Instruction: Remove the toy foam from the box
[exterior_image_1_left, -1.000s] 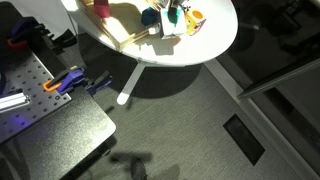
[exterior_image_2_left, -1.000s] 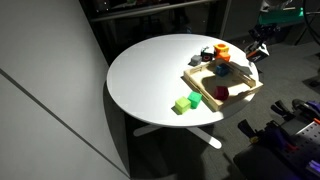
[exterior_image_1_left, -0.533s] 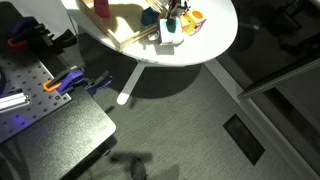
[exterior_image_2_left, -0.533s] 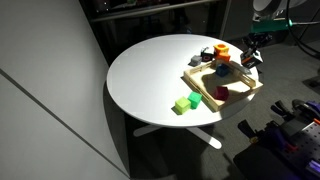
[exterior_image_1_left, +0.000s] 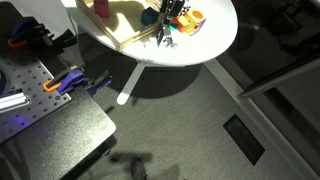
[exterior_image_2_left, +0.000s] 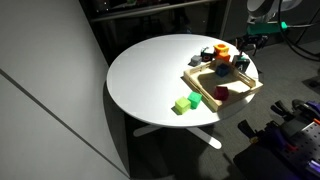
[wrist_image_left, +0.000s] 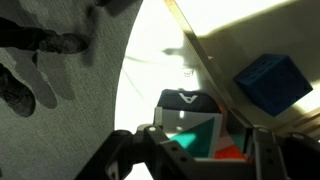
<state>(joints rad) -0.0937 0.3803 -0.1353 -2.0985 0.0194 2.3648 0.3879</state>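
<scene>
The foam (wrist_image_left: 188, 128) lies between the gripper's (wrist_image_left: 205, 140) parted jaws, at the box (wrist_image_left: 240, 35) rim near a blue cube (wrist_image_left: 272, 82). I cannot tell whether it is gripped.

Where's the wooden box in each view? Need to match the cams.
Exterior view: the box sits at top centre, running up to the frame's top edge.
Exterior view: the box is right of centre, on the table's right part.
Wrist view: its rim runs diagonally from top centre down to the right.
Shared landmark: the round white table beneath it.
</scene>
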